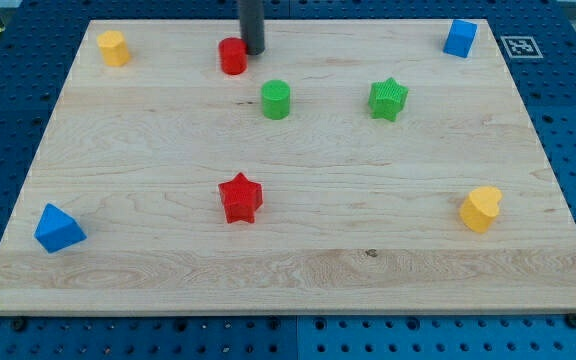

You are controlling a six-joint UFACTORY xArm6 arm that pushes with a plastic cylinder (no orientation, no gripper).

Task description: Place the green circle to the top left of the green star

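Nearest the camera, at the view's bottom left, a blue wedge-shaped block [59, 228] sits on the wooden table [298, 270], far below and to the left of the rod. A red star [240, 197] lies well below the rod, and a yellow heart [481, 208] far to its lower right.

No claw is fitted on this arm, so nothing can open, close or hold; it ends in a dark rod, and the tip [253, 52] rests near the table's top edge. A red cylinder [232, 56] sits just to its left, touching or nearly so; contact cannot be confirmed.

The green circle [276, 100] lies a little below and slightly right of the tip, apart from it. The green star [389, 99] is farther right, roughly level with the circle. A yellow block [114, 47] sits far to the tip's left, a blue block [460, 38] far to its right.

The push appears not yet begun. The circle needs to travel right and slightly upward, so the tip should probably come round to its lower left side first, clear of the red cylinder.
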